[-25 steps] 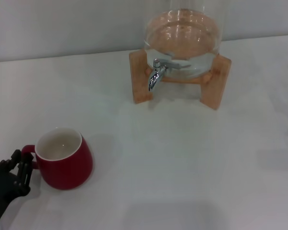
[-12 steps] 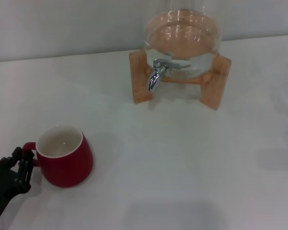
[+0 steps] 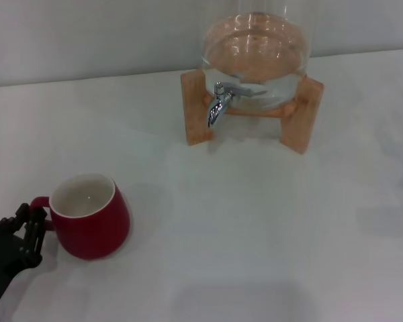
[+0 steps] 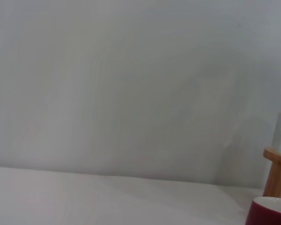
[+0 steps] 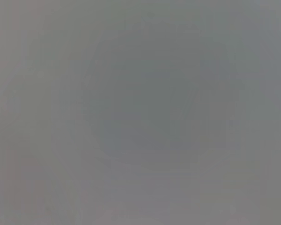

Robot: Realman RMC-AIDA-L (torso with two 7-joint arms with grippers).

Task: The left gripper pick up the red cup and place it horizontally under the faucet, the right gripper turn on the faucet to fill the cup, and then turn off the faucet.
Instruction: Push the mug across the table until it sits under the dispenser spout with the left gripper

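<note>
The red cup stands upright near the table's front left corner, its handle touching the left gripper; the fingers clasp it. The left wrist view shows the cup's rim and part of the wooden stand. The faucet is well apart, at the far edge.

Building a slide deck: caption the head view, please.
Left black claw at the handle of the squat red ceramic cup, far from the chrome faucet on its wood-framed glass jar.

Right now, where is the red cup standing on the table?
In the head view the red cup stands upright at the table's near left, its handle at the left gripper, well short of the faucet.
</note>
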